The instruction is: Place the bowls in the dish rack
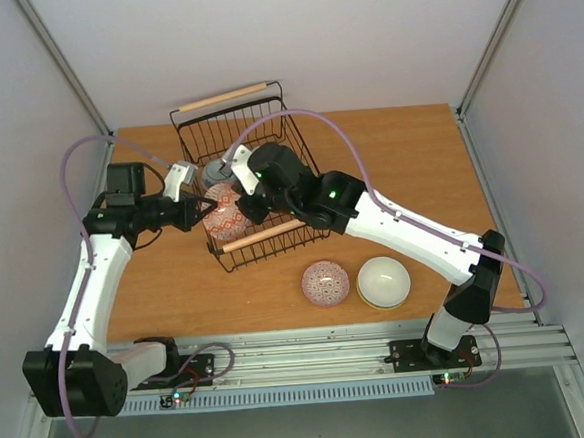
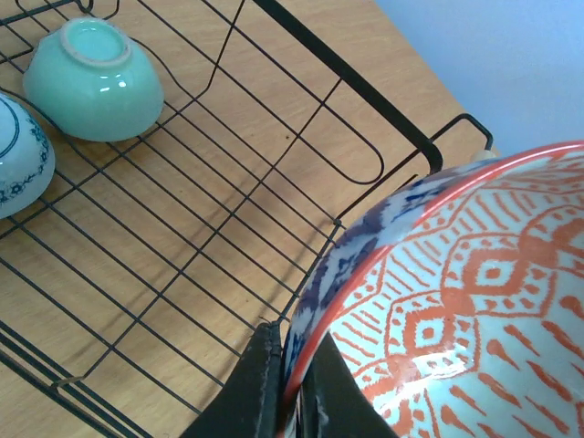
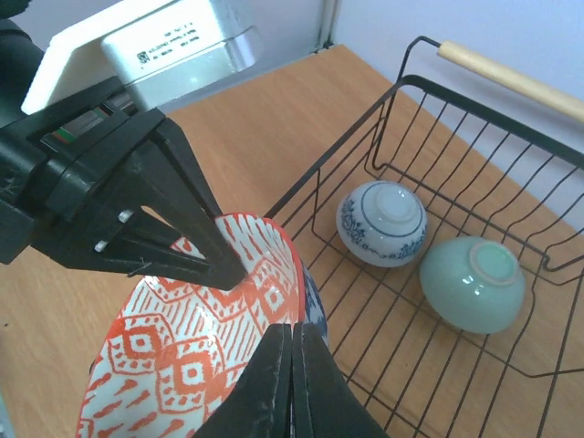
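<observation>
A red-patterned bowl [image 1: 224, 214] hangs tilted at the near left edge of the black wire dish rack [image 1: 225, 97]. My left gripper [image 1: 197, 211] is shut on its rim from the left, and the rim shows pinched between the fingers in the left wrist view [image 2: 294, 392]. My right gripper [image 1: 247, 208] is shut on the opposite rim [image 3: 294, 351]. A mint green bowl [image 3: 473, 283] and a blue-and-white bowl [image 3: 381, 222] lie upside down inside the rack. Both also show in the left wrist view, the mint one [image 2: 91, 78] and the blue-and-white one [image 2: 18, 155].
A pink-red patterned bowl [image 1: 326, 283] and a cream bowl with a yellow outside [image 1: 384, 282] stand on the wooden table [image 1: 408, 161] near the front, right of the rack. The rack's near wooden handle [image 1: 271, 231] lies under the right arm. White walls enclose the table.
</observation>
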